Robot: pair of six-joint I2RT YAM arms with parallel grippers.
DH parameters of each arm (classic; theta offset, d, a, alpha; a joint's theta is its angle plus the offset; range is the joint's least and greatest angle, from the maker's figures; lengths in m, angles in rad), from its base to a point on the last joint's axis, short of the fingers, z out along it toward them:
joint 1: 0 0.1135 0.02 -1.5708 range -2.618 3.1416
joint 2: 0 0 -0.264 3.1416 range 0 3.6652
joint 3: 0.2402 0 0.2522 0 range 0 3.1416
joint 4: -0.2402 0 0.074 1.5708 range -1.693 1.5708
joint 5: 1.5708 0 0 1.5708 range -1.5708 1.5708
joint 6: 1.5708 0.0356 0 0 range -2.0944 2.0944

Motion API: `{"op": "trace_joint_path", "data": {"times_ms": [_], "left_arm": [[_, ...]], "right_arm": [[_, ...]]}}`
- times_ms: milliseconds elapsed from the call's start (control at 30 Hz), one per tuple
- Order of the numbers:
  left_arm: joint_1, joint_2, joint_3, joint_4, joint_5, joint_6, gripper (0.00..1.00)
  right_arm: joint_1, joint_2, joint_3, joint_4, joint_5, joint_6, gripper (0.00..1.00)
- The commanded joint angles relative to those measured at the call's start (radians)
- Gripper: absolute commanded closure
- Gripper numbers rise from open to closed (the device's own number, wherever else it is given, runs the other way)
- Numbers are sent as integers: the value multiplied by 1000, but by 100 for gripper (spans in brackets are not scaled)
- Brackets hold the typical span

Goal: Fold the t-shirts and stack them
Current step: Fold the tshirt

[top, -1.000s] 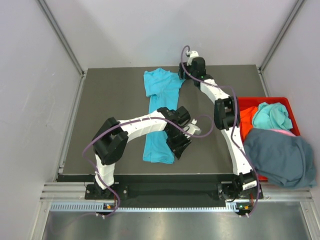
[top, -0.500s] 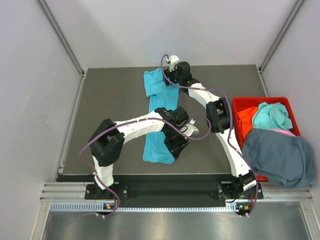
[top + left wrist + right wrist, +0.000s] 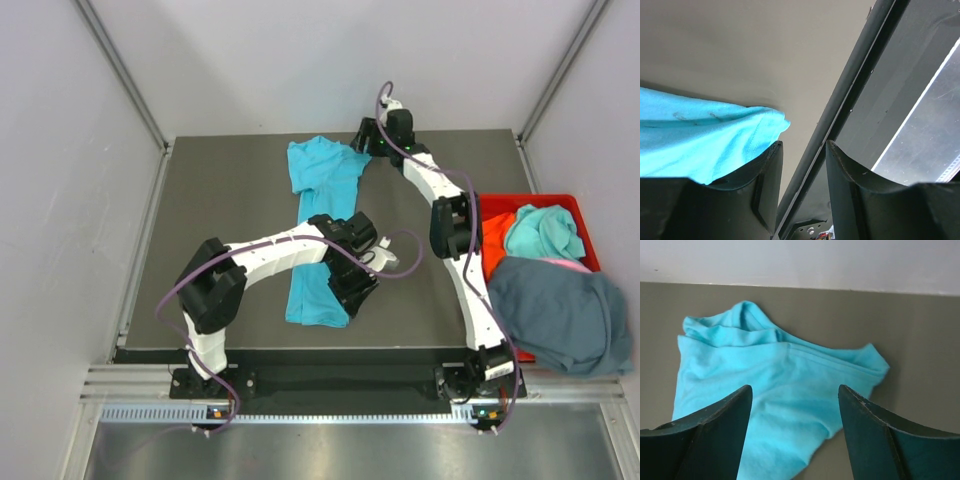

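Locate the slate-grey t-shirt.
In the top view, the slate-grey t-shirt lies at the table's right side, draped over the near end of the red bin.

White arm links (image 3: 270,250), black joints (image 3: 215,295), looping purple cables (image 3: 237,392), dark matte gripper fingers (image 3: 767,190).

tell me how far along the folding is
Done: the bright turquoise cloth t-shirt lies as a long narrow strip on the table. In hand: nothing gripped; left gripper and right gripper sit open near its ends. Left: shortening it, then the shirts heaped in the red plastic bin.
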Motion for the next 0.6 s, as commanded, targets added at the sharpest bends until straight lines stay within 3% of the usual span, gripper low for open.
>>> {"op": "trace_joint_path", "data": {"times_ms": [0, 167, 333, 367, 400, 467, 500, 567], "left_arm": [[-4, -52, 4, 13, 20, 18, 55], [-4, -46, 3, 18, 22, 11, 55], [-4, -41, 3, 18, 22, 12, 55], [-5, -41, -2, 18, 23, 12, 55], [-4, -43, -5, 18, 28, 11, 55], [-4, -43, -6, 19, 29, 11, 55], [-4, -41, -5, 18, 28, 11, 55], [-4, -41, -3, 18, 28, 9, 55]], "right_arm": [[-20, 36, 4, -36, -88, 143, 30], [-33, 45, -35, 39, -208, 216, 31], [-34, 66, -33, 45, -200, 249, 31], [-34, 74, -33, 47, -196, 255, 34], [-36, 79, -33, 48, -197, 269, 50], [-37, 91, -36, 50, -191, 282, 69], [-37, 94, -38, 48, -190, 294, 75], [-39, 99, -38, 53, -191, 306, 76]]}}
